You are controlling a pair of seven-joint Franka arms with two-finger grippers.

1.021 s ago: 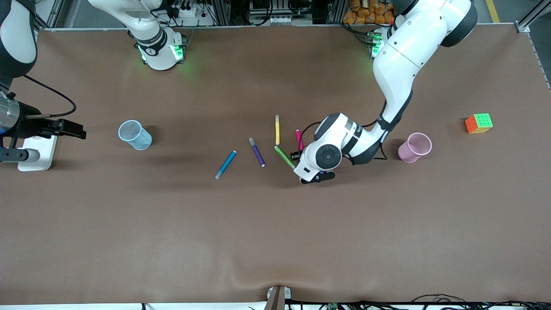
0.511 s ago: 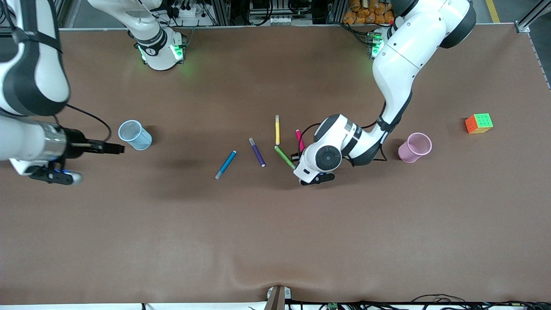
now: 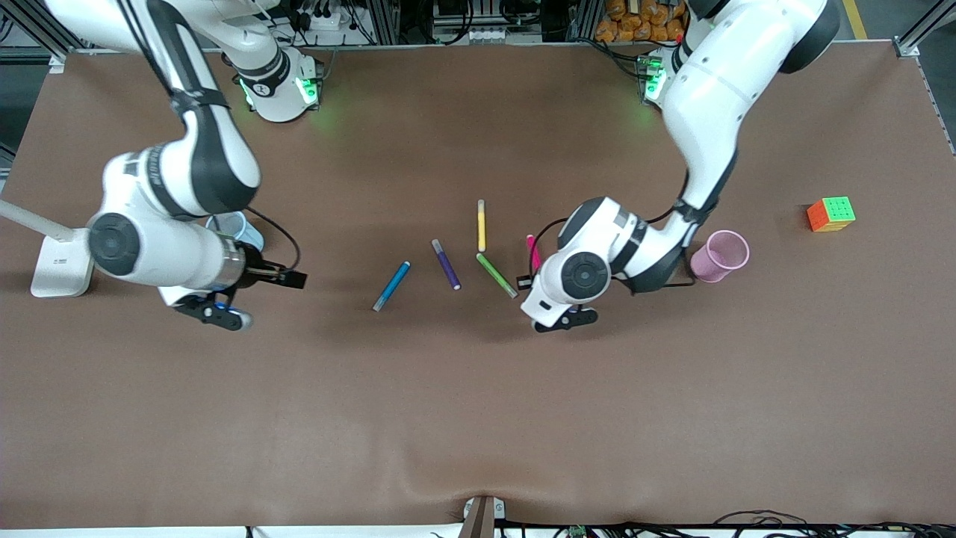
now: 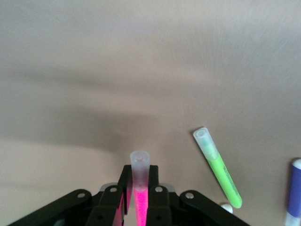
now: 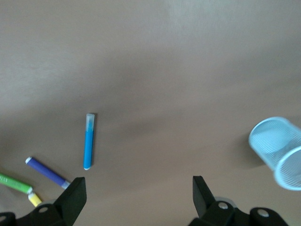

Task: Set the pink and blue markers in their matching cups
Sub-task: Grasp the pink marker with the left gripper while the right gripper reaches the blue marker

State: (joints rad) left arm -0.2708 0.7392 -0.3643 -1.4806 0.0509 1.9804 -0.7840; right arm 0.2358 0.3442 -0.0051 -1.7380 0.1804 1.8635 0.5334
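My left gripper [image 3: 527,281] is shut on the pink marker [image 3: 533,252], just off the table beside the green pen. The left wrist view shows the marker [image 4: 140,190] clamped between the fingers, its pale end sticking out. The pink cup [image 3: 721,255] stands toward the left arm's end of the table. My right gripper [image 3: 290,279] is open and empty, between the blue cup [image 3: 239,226] and the blue marker [image 3: 391,285]. The right wrist view shows the blue marker [image 5: 88,141] lying flat and the blue cup [image 5: 280,150] standing upright.
A purple pen [image 3: 446,264], a green pen [image 3: 496,274] and a yellow pen [image 3: 481,225] lie between the blue marker and my left gripper. A colour cube [image 3: 830,214] sits past the pink cup. A white stand [image 3: 60,261] is at the right arm's end.
My right arm has swung in from the table's end, past the blue cup, toward the blue marker. My left gripper has shifted a little toward the pink cup with the pink marker.
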